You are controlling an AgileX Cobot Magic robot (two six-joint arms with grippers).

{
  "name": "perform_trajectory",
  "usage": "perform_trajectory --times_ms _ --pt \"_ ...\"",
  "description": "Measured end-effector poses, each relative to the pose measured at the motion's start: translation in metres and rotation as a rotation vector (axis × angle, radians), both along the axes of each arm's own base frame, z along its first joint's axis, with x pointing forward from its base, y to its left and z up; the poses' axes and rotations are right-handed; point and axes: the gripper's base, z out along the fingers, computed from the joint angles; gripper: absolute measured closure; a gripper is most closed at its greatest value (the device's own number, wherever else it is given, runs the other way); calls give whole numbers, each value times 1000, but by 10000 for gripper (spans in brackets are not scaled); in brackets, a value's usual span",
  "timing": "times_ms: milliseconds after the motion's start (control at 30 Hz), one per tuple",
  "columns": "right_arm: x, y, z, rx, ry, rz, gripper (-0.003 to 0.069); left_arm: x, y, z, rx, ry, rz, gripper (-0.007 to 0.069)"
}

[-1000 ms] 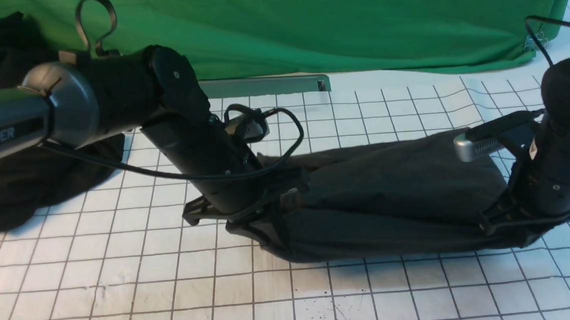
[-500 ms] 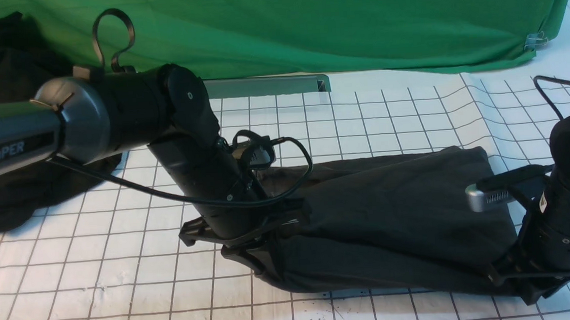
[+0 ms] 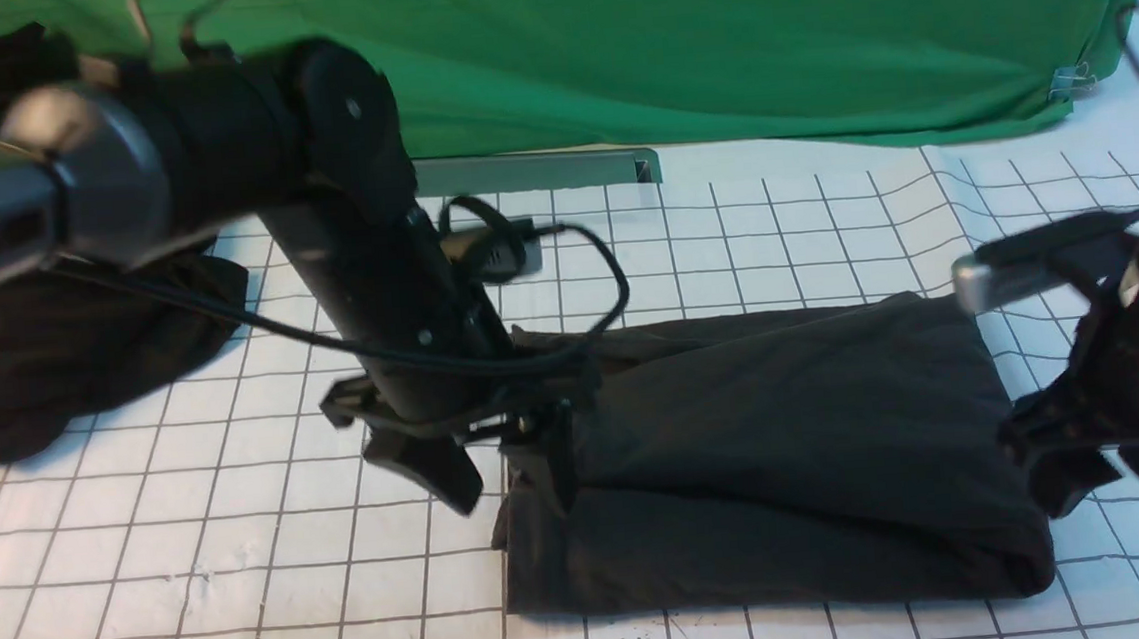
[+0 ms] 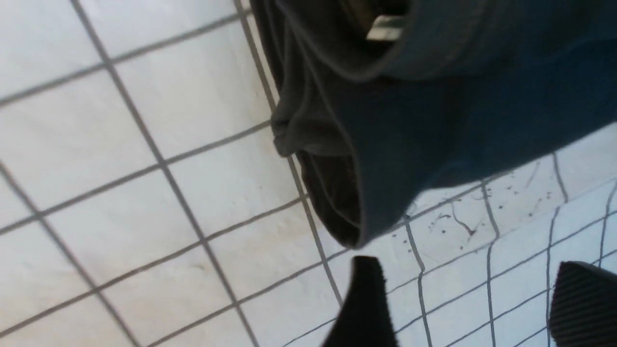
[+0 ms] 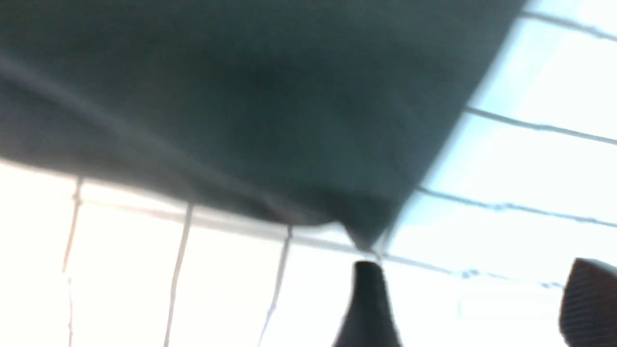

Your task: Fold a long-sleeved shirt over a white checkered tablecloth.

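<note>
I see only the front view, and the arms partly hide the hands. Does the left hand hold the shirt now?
Observer: No. In the left wrist view the left hand is open, and only tablecloth shows between its fingers.
Operator: How near is the shirt corner?
Observer: The shirt corner ends just short of one fingertip, with a thin gap.
Operator: And the right hand?
Observer: The right hand is open too and holds nothing, though its picture is blurred.

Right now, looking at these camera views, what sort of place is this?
Most likely a robot test or recording bench, not a home. The white checkered tablecloth works like a reference grid, a green cloth hangs behind as a backdrop, and two robot arms work over the folded long-sleeved shirt.
</note>
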Motion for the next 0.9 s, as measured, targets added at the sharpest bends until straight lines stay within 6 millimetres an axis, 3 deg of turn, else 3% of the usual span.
perform_trajectory --times_ms 100,300,400,500,533,600,667,767,900 --pt "-20 -6 37 19 -81 7 295 -6 5 25 -10 -72 4 79" --pt "-89 -26 113 101 -383 9 552 -22 18 60 -14 -177 15 95" --pt "-119 -34 136 136 -512 12 599 -27 21 69 -15 -206 15 145" --pt "-176 -50 169 198 -798 40 617 -29 23 76 -26 -244 19 271" --pt "-179 -51 170 202 -814 40 618 -29 23 77 -26 -250 20 281" --pt "-211 -60 177 240 -997 54 620 -27 23 78 -31 -272 25 412" --pt "-233 -66 167 263 -1136 68 620 -25 23 79 -33 -297 22 535" --pt "-239 -68 146 270 -1221 88 620 -24 23 79 -37 -315 23 604" --pt "-229 -64 103 306 -1317 89 620 -22 22 80 -44 -340 25 624"
